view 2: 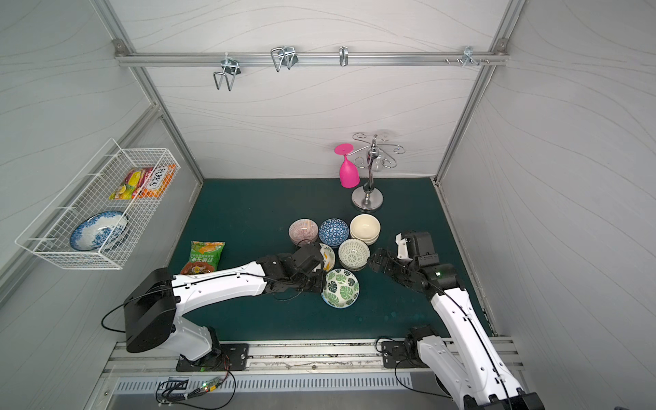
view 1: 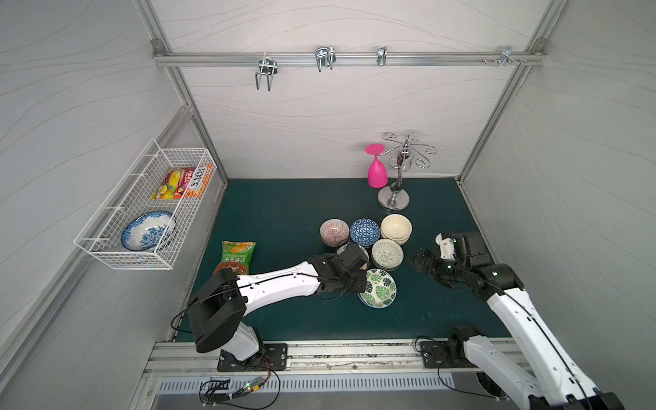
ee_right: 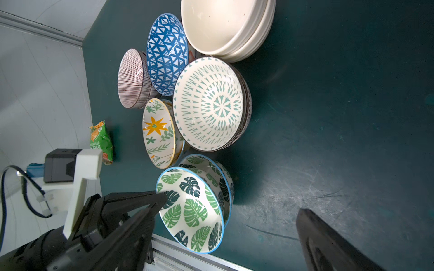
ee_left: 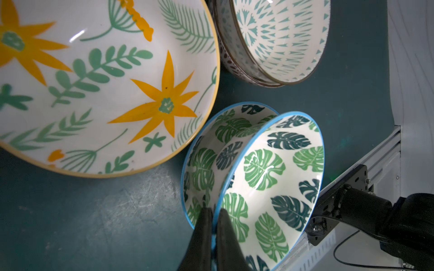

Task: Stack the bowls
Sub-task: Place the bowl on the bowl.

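Left pincer [ee_left: 214,211] clamps rim of tilted leaf bowl [view 1: 379,288], bowl at its three o'clock; arm [view 1: 277,284] stretched low. Right pincer [ee_right: 233,204] spread wide.

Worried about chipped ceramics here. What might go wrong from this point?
The left gripper pinches only the rim of the upper green-leaf bowl, which is tilted over the lower green-leaf bowl; it may slip and clatter. Released off-centre, it may seat crooked. The yellow floral bowl sits close and might get bumped.
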You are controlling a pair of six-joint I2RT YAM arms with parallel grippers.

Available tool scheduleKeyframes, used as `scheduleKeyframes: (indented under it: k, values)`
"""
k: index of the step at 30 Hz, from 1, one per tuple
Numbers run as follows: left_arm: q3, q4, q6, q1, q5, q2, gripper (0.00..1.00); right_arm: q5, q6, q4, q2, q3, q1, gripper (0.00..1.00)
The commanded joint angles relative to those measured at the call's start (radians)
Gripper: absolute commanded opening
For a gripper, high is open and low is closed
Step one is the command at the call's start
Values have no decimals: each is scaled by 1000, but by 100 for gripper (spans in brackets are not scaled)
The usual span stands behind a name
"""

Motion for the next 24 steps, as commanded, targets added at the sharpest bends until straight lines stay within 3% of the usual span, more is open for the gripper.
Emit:
scheduleKeyframes:
  k: [1, 4, 9, 15, 20, 22, 24]
  values:
    - [26, 68, 24, 4, -17, 20, 0, -11, -12, -12, 1, 15, -4, 99]
    - [33, 52, 25, 7, -35, 39, 0, -11, -13, -14, 0, 16, -3, 99]
    - [21, 44, 26, 17, -59, 45, 13, -7, -15, -14, 0, 14, -5, 99]
    - [11, 63, 41, 17, -56, 34, 60, -8, -12, -7, 5, 14, -4, 99]
    - [-1, 57, 41, 18, -85, -5, 79, 14, -9, 5, 15, 15, -5, 99]
    - [-14, 44, 39, 18, -113, -43, 99, 39, -4, 20, 22, 10, -4, 99]
    - [-27, 5, 29, 18, -172, -95, 100, 70, 14, 55, 35, 0, -3, 99]
